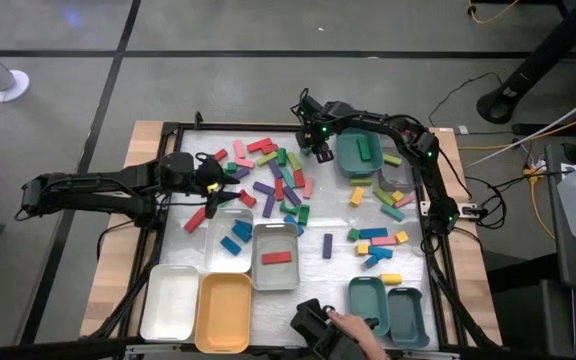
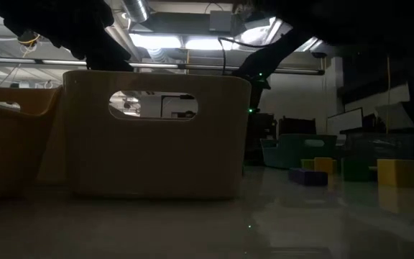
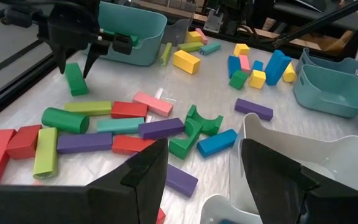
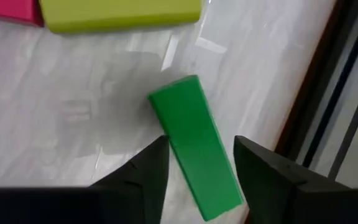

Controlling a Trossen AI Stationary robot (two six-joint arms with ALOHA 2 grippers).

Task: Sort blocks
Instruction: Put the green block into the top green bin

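Room: grey floor with dark seams around the bench, cables trailing off one side; the low view looks past pale bins toward ceiling lights and a dim workshop beyond.

Surface: I see a glossy white table (image 1: 328,275) in a dark frame. Along its near edge stand a white tray (image 1: 171,302), an orange tray (image 1: 224,312) and a grey tray (image 1: 275,255) with one red block inside; two teal bins (image 1: 388,310) sit farther along. A person's hand (image 1: 346,325) rests at that edge.

Blocks (image 1: 273,180): scattered in mixed colours across the middle of the table, with a second loose group beside the right arm's base.

Right gripper (image 4: 194,162): jaws apart, one finger on each side of a green block (image 4: 194,146) that lies flat on the table. I cannot tell whether the fingers touch it, so it counts as straddled, not gripped. A lime block (image 4: 120,14) and a pink one lie just ahead of the fingertips. In the left wrist view the same gripper (image 3: 74,61) points straight down over that green block (image 3: 75,79), beside a teal bin (image 3: 132,31).

Right arm: reaching in from its base at the table's side, elbow bent, wrist tipped down near the far edge.

Left gripper (image 1: 211,180): jaws released and holding nothing. Purple, green and blue blocks lie just ahead of its fingers (image 3: 145,174), and a white tray rim sits beside one finger.

Left arm: stretched low and nearly level across the table from its own side.
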